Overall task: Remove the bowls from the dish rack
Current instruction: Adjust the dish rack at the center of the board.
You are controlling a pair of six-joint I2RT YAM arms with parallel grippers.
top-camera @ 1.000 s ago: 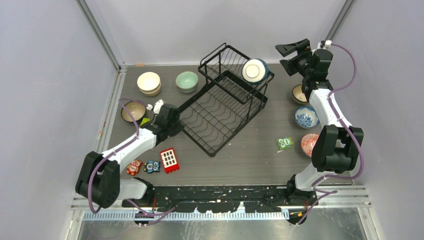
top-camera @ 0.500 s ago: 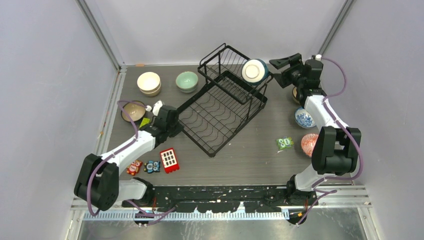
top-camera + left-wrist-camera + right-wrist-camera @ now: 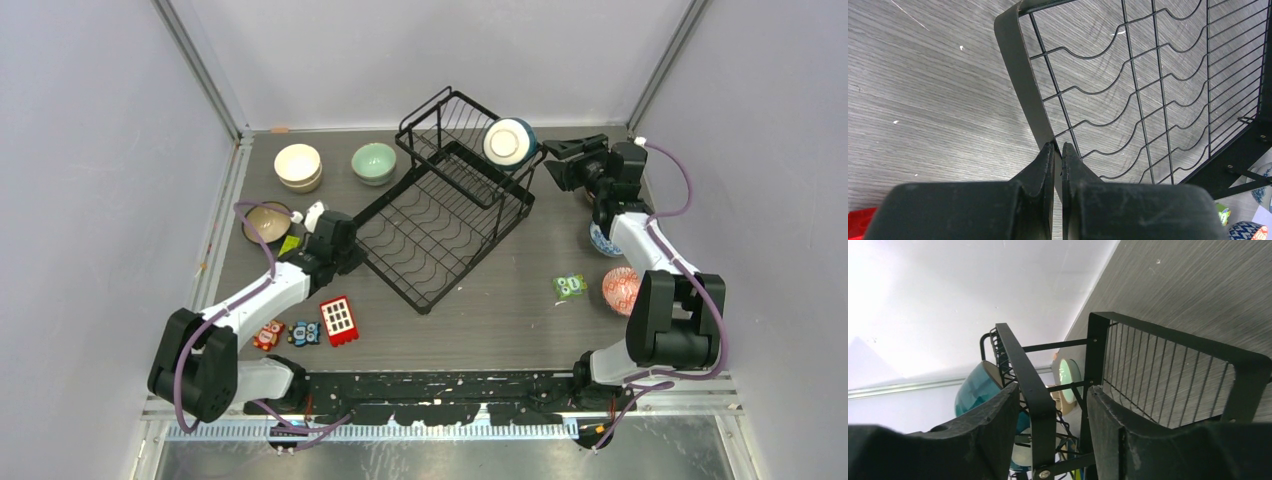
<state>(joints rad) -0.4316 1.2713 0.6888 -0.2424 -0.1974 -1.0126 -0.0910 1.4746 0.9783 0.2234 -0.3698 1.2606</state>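
Observation:
The black wire dish rack point(image 3: 450, 215) stands mid-table. A dark teal bowl point(image 3: 510, 141) lies on its side in the raised upper basket. My left gripper point(image 3: 343, 247) is shut on the rack's flat rim band point(image 3: 1020, 75) at the near-left end; its fingertips point(image 3: 1048, 150) pinch the band. My right gripper point(image 3: 556, 162) is open at the rack's right end, just beside the teal bowl point(image 3: 975, 387). The rack's top band point(image 3: 1023, 370) shows between its fingers. Cream bowls point(image 3: 298, 166), a pale green bowl point(image 3: 374, 163) and a brown bowl point(image 3: 266, 222) sit on the left of the table.
A blue-and-white bowl point(image 3: 608, 240) and a red patterned bowl point(image 3: 620, 290) sit on the right, partly behind my right arm. A green packet point(image 3: 570, 287) lies near them. A red block point(image 3: 338, 320) and small toy robots point(image 3: 285, 333) lie front left.
My right gripper has come down and to the left, from above the back right corner to the rack's right end by the teal bowl. My left gripper and the rack have not moved.

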